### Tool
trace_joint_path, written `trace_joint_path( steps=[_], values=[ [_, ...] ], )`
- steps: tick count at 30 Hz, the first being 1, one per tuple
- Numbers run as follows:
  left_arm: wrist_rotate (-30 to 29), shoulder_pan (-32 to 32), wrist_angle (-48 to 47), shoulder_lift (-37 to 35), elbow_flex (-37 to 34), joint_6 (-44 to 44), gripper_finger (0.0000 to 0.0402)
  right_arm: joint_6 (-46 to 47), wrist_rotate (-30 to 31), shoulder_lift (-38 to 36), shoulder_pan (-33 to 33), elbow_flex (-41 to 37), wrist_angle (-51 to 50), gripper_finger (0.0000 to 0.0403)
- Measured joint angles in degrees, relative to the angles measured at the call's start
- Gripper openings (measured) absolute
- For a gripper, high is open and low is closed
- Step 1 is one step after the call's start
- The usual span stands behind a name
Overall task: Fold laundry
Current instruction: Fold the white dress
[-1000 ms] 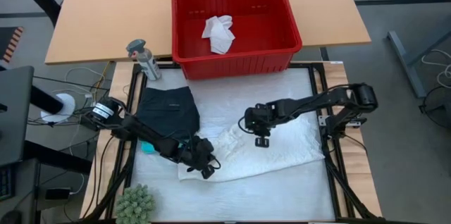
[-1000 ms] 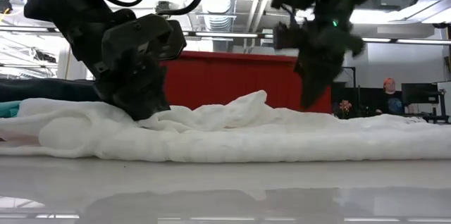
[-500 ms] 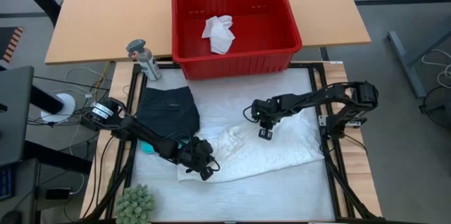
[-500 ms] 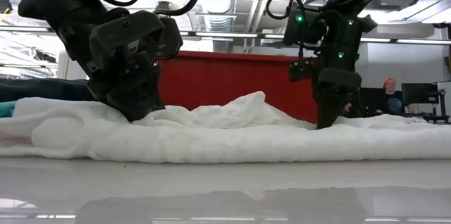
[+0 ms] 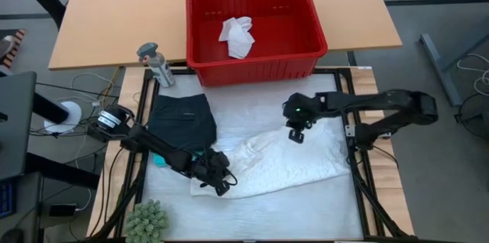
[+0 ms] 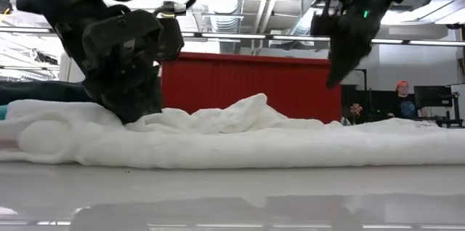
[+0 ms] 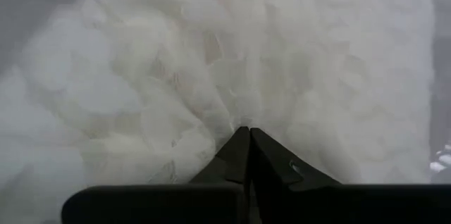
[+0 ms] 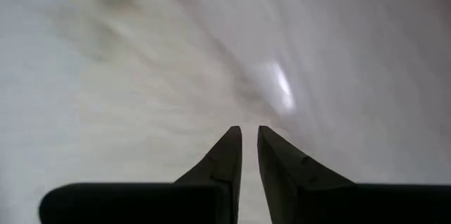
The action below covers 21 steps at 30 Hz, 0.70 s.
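Two arms | left gripper [image 5: 221,184] fingers together, pinching the white fuzzy cloth [image 5: 283,163] spread on the desk [image 5: 260,212] | right gripper [image 5: 295,134] above it, fingers slightly apart, empty | one black shorts [image 5: 183,122] | one white garment [image 5: 237,35] in one red plastic basket [image 5: 306,2]

A teal garment [image 5: 158,159] shows only as a sliver, hidden under the left arm and the black shorts [image 5: 182,121]. The right wrist view is blurred; the surface there cannot be told.
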Motion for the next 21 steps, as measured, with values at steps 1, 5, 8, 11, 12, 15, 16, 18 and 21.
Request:
trace_joint_path(
  steps=[1,5,8,11,12,15,16,18,21],
  values=[
    [-0.97,0.11,-0.34,-0.72,-0.08,0.12,0.0000,-0.13,-2.06,-1.69,0.41,0.00,0.66,0.0074],
    [-4.05,0.56,0.18,-4.75,-0.09,3.00,0.0000,-0.18,-7.03,-6.20,2.92,0.04,2.19,0.0074],
    [-4.27,0.63,0.19,-7.35,-0.09,6.14,0.0003,0.45,-7.68,-7.24,5.28,0.04,2.89,0.0078],
    [-2.96,0.57,0.24,-10.18,-0.09,7.57,0.0017,0.49,-8.70,-6.78,7.11,0.04,5.74,0.0100],
    [-2.39,0.59,0.30,-11.26,-0.09,7.36,0.0024,0.48,-8.73,-6.30,7.66,0.04,7.45,0.0113],
    [0.81,0.66,-0.20,-15.84,-0.07,6.43,0.0051,0.78,-9.75,-4.50,9.18,0.04,13.49,0.0161],
    [2.85,0.66,-0.19,-17.88,-0.07,6.23,0.0062,1.33,-10.21,-3.86,9.48,0.04,15.25,0.0179],
    [8.77,0.48,-1.24,-22.48,-0.03,5.34,0.0082,2.37,-11.65,-2.22,9.79,0.07,17.49,0.0214],
    [13.10,-1.13,-10.35,-30.22,0.07,0.07,0.0104,2.59,-12.32,0.24,9.81,0.07,18.78,0.0248]
  ],
)
